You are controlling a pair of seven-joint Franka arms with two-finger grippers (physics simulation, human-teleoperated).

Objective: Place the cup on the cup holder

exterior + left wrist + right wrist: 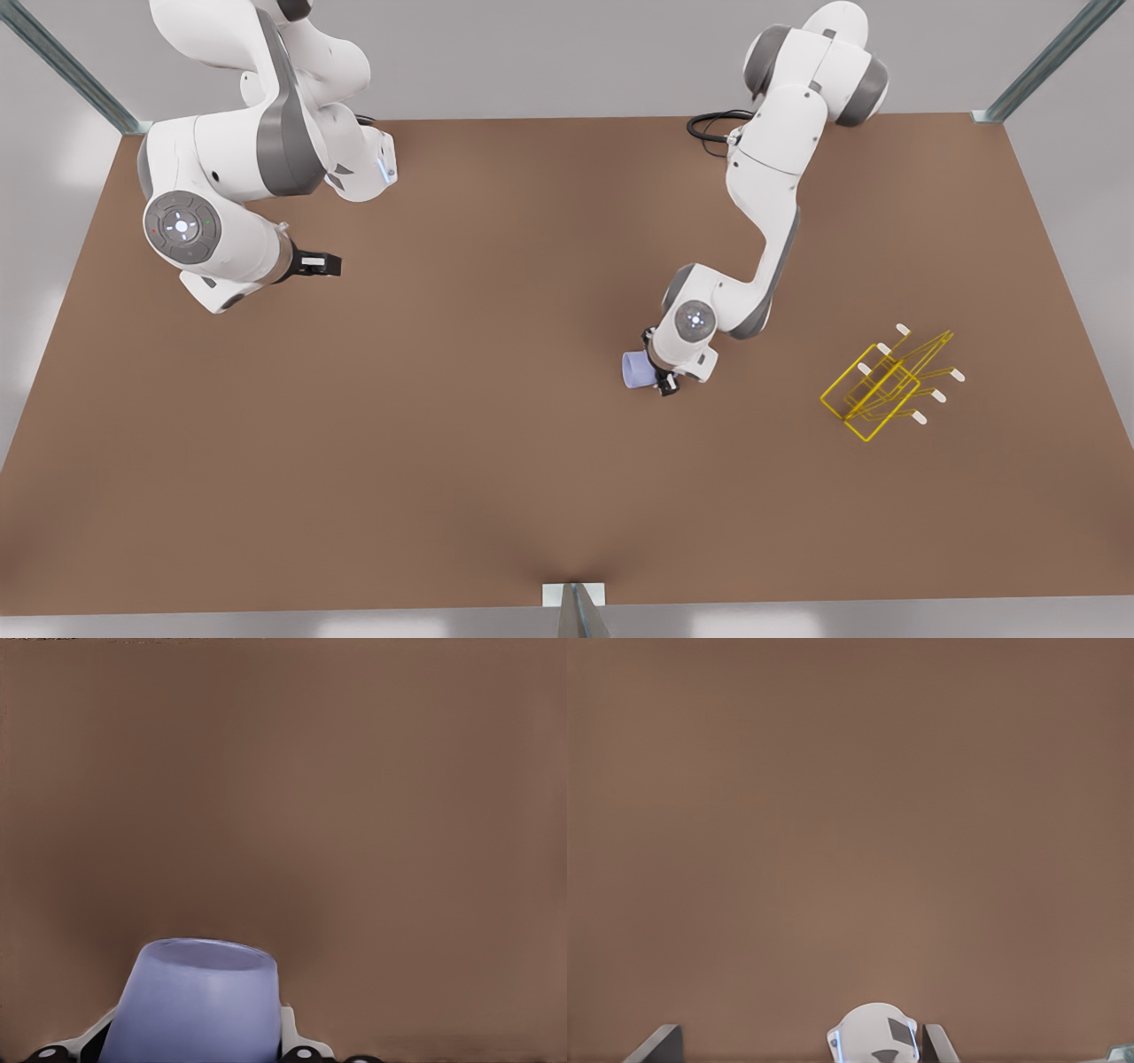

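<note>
The lavender-blue cup (635, 369) sits between the fingers of my left gripper (660, 378), which is shut on it, on the arm at the front view's right. In the left wrist view the cup (199, 1003) fills the space between the fingers (297, 1041), over bare brown table. The yellow wire cup holder (886, 386) with white-tipped prongs stands on the table well toward the front view's right of the cup. My right gripper (319, 263) waits at the front view's left, open, with nothing between its fingers (660, 1045).
The brown table (496, 461) spreads wide between cup and holder and toward the front edge. A black cable (709, 124) loops at the base of the left arm. Metal frame posts (576, 607) stand at the table's edges.
</note>
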